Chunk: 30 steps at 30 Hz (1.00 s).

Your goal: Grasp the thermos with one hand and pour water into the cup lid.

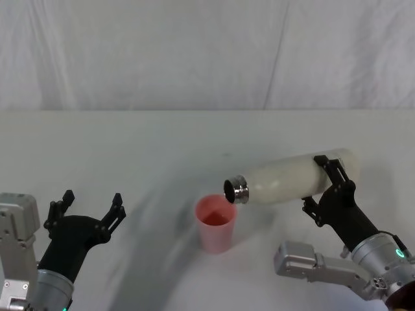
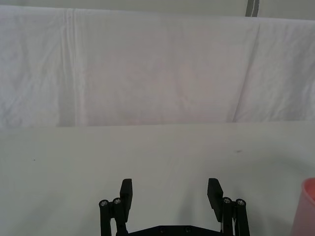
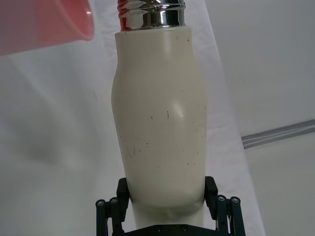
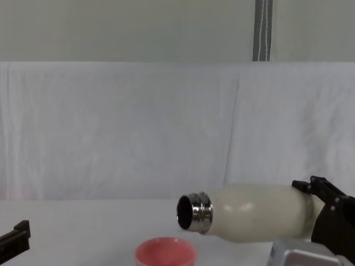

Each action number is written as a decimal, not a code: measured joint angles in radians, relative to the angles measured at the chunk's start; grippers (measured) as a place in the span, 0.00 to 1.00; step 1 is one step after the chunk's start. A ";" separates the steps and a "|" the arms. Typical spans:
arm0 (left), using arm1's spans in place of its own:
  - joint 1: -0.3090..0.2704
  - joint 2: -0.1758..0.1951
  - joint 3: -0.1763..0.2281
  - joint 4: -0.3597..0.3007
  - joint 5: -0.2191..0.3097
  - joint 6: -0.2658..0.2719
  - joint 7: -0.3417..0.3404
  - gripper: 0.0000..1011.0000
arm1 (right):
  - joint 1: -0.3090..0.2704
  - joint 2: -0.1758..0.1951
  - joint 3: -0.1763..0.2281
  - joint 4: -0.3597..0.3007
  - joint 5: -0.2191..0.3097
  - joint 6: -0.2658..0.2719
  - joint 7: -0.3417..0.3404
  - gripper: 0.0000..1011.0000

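We see the right gripper (image 1: 331,184) clamped around the base end of the thermos (image 1: 292,178), which lies nearly level above the table (image 1: 130,149), steel neck just over the rim of the cup lid (image 1: 216,223) standing toward the table's near edge. The left gripper (image 1: 91,208) hovers spread wide and empty near the near left corner

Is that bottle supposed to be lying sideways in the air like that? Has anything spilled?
Nothing stands out. The right gripper holds the thermos tipped nearly level on purpose, mouth over the pink cup lid. No spill shows on the table. The left gripper waits open.
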 joint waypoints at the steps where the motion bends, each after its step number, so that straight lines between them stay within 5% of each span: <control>1: 0.000 0.000 0.000 0.000 0.000 0.000 0.000 0.99 | 0.000 0.000 0.000 0.000 0.000 0.000 0.000 0.94; 11: 0.000 0.000 0.000 0.000 0.000 0.000 0.000 0.99 | -0.025 -0.023 0.049 -0.035 0.126 -0.039 0.049 0.94; 30: 0.000 0.000 0.000 0.000 0.000 0.000 0.000 0.99 | -0.092 -0.090 0.183 -0.099 0.498 -0.102 0.228 0.94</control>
